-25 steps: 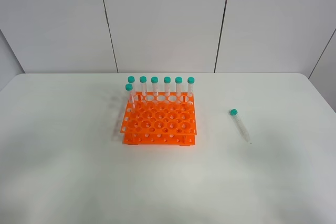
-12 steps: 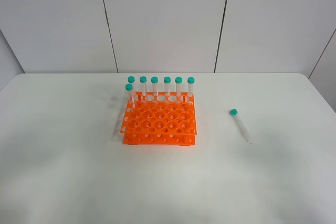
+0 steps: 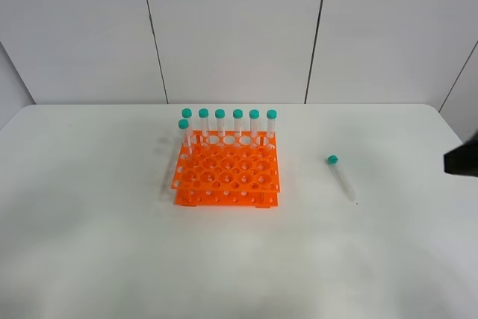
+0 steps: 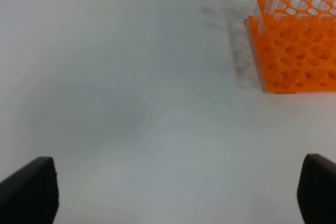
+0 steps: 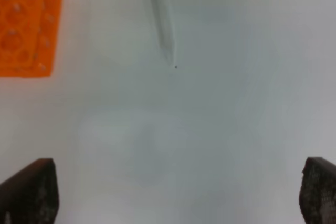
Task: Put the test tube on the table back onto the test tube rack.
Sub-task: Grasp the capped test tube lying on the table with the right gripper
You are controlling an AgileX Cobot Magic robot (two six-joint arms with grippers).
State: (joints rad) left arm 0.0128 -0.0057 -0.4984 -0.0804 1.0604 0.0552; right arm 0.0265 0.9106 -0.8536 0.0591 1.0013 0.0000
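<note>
Right arm (image 3: 461,160) newly in at right edge, test tube (image 3: 342,179) unmoved

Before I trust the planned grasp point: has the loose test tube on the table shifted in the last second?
No. The test tube lies at the same spot and angle right of the orange test tube rack.

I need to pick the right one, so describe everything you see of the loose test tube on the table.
The test tube is slim, clear, plastic-looking, with a teal cap and a tapered tip. It lies flat on the white table, right of the orange rack, apart from it, cap toward the far edge. Nothing else touches it.
</note>
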